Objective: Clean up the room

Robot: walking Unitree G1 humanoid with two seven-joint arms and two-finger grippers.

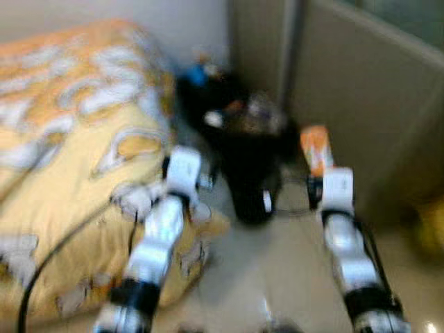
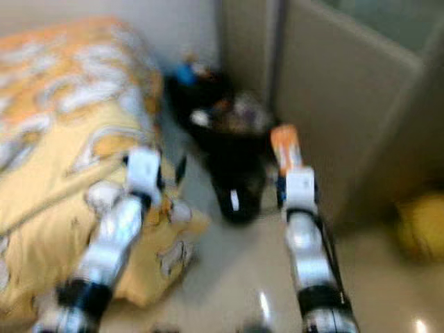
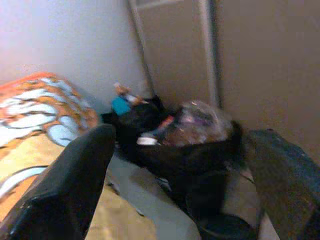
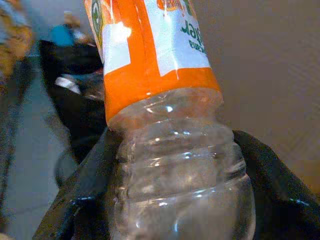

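Right wrist view is showing your right gripper [image 4: 175,200] pinching the bottle [image 4: 165,100]; carry it upright over the bin [image 1: 250,139] at centre frame while the left gripper [image 3: 185,185] is hanging spread.

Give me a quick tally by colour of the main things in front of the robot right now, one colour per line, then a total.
Black: 1, the trash bin full of rubbish
Orange and clear: 1, the plastic bottle clamped in the right gripper
Yellow and orange: 1, the blanket beside the open left gripper
Yellow: 1, a blurred object on the floor at the right
Total: 4
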